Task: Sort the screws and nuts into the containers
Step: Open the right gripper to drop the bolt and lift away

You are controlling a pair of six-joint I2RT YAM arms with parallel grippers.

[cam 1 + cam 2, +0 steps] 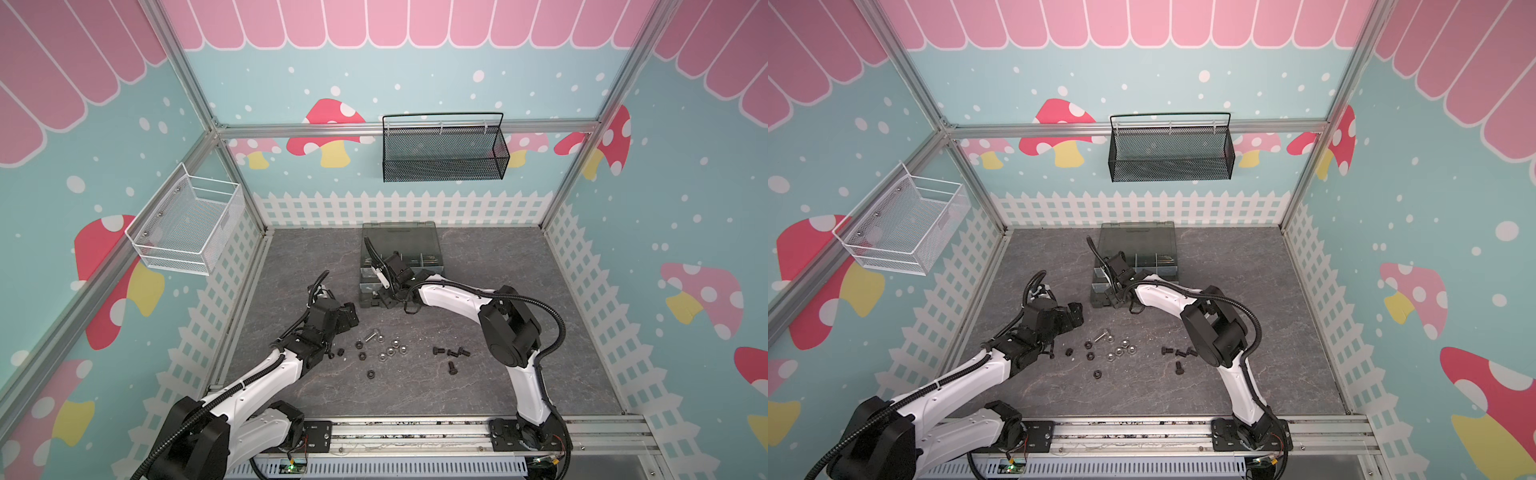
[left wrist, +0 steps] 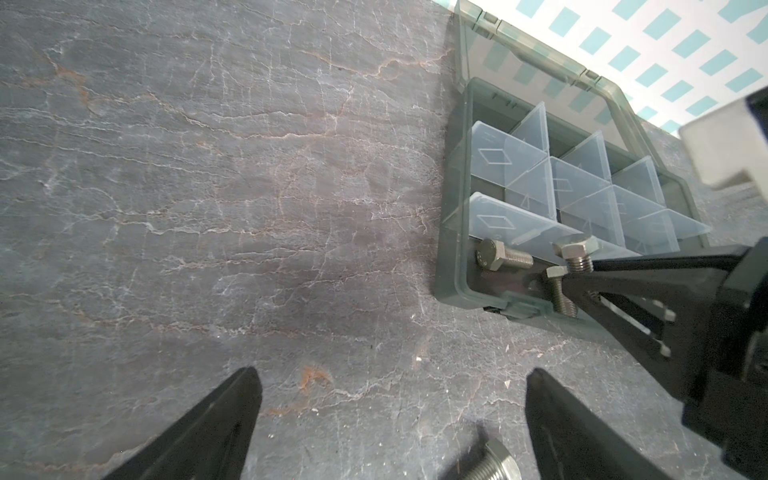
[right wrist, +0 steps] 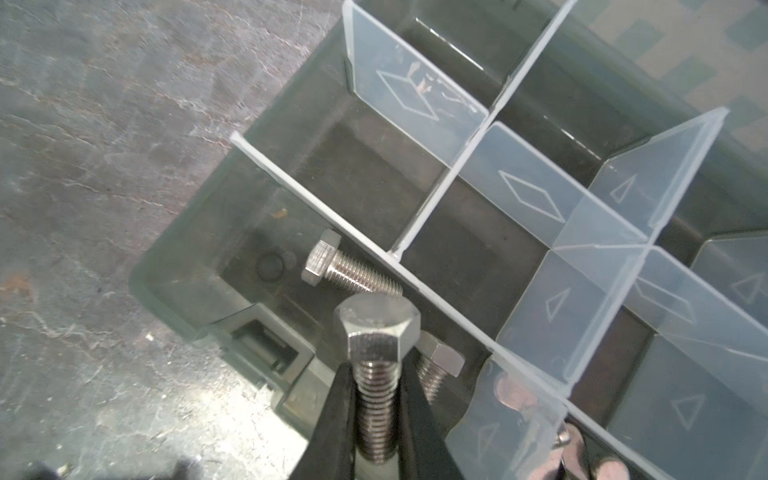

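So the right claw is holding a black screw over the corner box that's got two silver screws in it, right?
Nearly. The held screw in the right gripper is shiny silver, not black, as the right wrist view shows plainly. The rest is right: it is over the corner compartment, where two silver screws lie, one by the divider and one beside the gripper.

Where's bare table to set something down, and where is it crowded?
Bare: the grey stone-look tabletop between the loose nuts and screws and the front rail; also either side of the dark grey organiser case. Crowded: that loose pile, and the case's near corner compartment, where the right gripper holds a silver hex bolt.
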